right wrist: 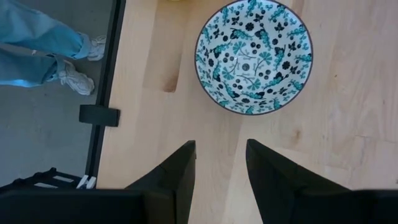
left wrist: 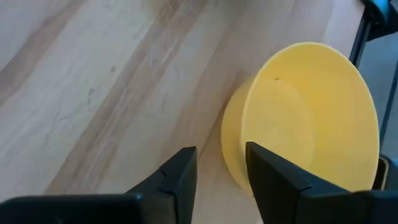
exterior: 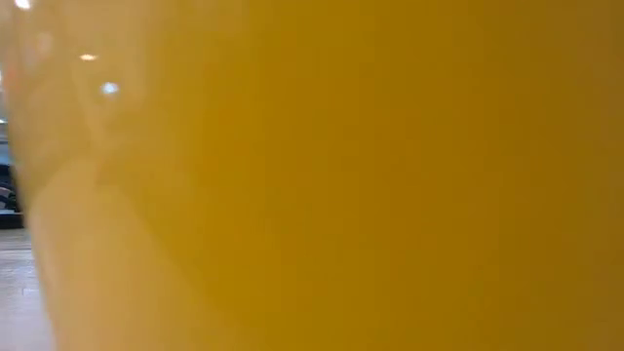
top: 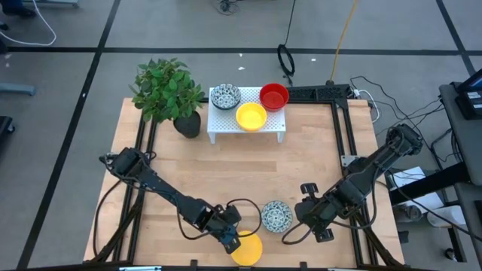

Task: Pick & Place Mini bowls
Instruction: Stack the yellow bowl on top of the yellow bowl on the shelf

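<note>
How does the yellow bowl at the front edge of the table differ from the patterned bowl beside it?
The yellow bowl is plain, while the patterned bowl is white with blue-green speckles. The yellow bowl sits at the table's very front edge with the left hand at its rim; the patterned bowl lies farther in, clear of the right hand. Both are small, round and upright.

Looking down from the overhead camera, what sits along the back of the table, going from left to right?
Leafy plant in its black pot → patterned bowl → yellow bowl → red bowl. The three bowls rest on a white rack.
</note>
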Robot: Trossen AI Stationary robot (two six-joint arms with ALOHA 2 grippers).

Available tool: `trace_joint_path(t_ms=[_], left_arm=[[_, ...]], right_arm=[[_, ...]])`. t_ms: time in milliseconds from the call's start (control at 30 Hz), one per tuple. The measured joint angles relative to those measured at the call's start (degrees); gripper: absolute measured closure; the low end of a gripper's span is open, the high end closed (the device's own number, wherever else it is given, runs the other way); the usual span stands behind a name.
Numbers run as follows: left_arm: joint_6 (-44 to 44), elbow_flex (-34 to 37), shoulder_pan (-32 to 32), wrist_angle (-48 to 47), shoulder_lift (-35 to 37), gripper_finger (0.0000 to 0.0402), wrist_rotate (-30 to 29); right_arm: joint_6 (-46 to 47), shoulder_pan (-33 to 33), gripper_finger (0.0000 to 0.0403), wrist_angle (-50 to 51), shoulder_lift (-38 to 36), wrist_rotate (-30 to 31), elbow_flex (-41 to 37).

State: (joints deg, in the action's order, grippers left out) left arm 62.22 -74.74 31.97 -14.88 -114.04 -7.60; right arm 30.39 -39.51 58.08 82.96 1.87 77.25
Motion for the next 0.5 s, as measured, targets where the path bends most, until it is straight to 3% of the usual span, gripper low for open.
trace_joint_path(t_ms=[300,500], left_arm=[[-0.5,0.0,-0.8,0.3,0.0,0.0390,1.2],[-1.1,0.0,-1.8,6.4,0.1,0.0395,1.8]], right_arm=[[0.0,0.0,0.0271,0.0,0.0,0.0,0.0],[0.0,0.0,0.0271,0.0,0.0,0.0,0.0]])
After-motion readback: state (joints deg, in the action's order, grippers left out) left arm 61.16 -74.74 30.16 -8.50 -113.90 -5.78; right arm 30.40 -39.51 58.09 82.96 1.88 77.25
